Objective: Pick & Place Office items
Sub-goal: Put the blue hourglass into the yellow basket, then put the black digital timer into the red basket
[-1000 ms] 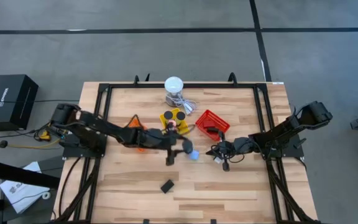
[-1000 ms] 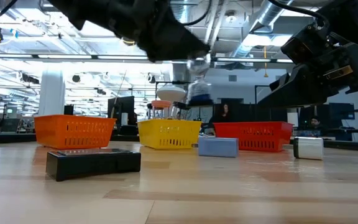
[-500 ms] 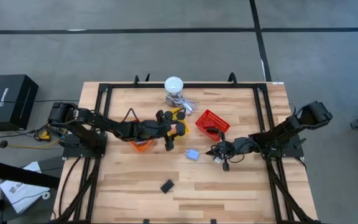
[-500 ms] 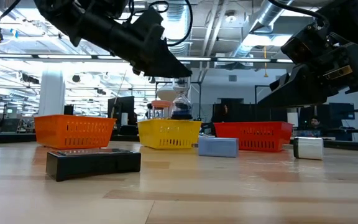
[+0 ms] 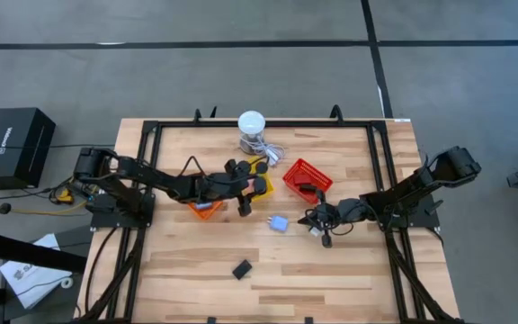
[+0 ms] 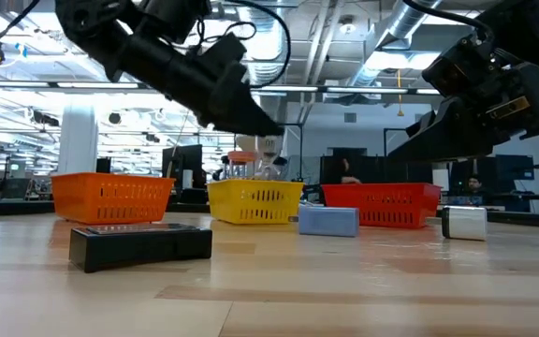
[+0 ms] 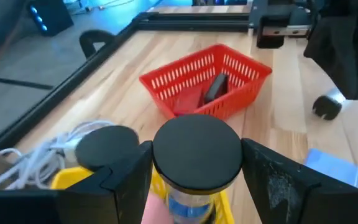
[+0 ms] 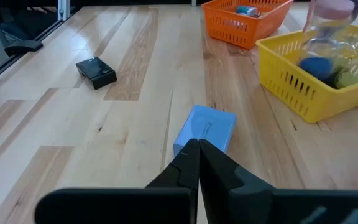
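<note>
Three mesh baskets stand mid-table: orange (image 5: pixel 203 209), yellow (image 5: pixel 257 167), red (image 5: pixel 307 178). The left gripper (image 5: pixel 244 191) hangs over the yellow one, clamped on a black-capped clear jar (image 7: pixel 194 158). The right gripper (image 8: pixel 194 163), fingers together, sits near the light-blue block (image 5: pixel 279 223); a black bar (image 5: pixel 242 268) lies well apart.

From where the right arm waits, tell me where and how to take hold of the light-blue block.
Grip the light-blue block across its two long flat sides, coming straight down from above. It lies flat on the bare table with nothing touching it, and the right gripper sits close beside it, jaws shut, so they must open first.
</note>
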`<state>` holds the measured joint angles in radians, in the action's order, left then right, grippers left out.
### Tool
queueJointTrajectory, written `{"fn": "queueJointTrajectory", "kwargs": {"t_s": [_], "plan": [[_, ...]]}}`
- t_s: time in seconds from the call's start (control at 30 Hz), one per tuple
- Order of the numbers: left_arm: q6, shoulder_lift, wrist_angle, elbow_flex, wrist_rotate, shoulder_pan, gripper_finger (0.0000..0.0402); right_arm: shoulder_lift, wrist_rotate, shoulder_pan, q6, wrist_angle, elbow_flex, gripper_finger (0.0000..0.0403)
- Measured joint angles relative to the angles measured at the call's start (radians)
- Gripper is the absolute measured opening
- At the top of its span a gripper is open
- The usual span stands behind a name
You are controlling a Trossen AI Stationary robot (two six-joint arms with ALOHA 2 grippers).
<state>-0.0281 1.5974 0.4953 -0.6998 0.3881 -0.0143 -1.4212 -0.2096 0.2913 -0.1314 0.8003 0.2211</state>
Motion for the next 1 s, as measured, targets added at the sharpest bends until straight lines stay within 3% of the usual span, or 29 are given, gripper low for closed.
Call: {"fn": "queueJointTrajectory", "kwargs": {"t_s": [0.43, 0.7, 1.0], "plan": [[-0.003, 0.010, 0.001, 0.008, 0.000, 0.000, 0.0227, 0.000, -0.001, -0.026, -0.001, 0.008, 0.000, 0.0000], [-0.003, 0.010, -0.001, 0.008, 0.000, 0.000, 0.0227, 0.000, -0.001, -0.073, -0.082, -0.003, 0.042, 0.0001], [-0.003, 0.010, -0.001, 0.008, 0.001, 0.000, 0.0260, 0.000, 0.000, -0.061, -0.071, -0.060, 0.101, 0.0069]]}}
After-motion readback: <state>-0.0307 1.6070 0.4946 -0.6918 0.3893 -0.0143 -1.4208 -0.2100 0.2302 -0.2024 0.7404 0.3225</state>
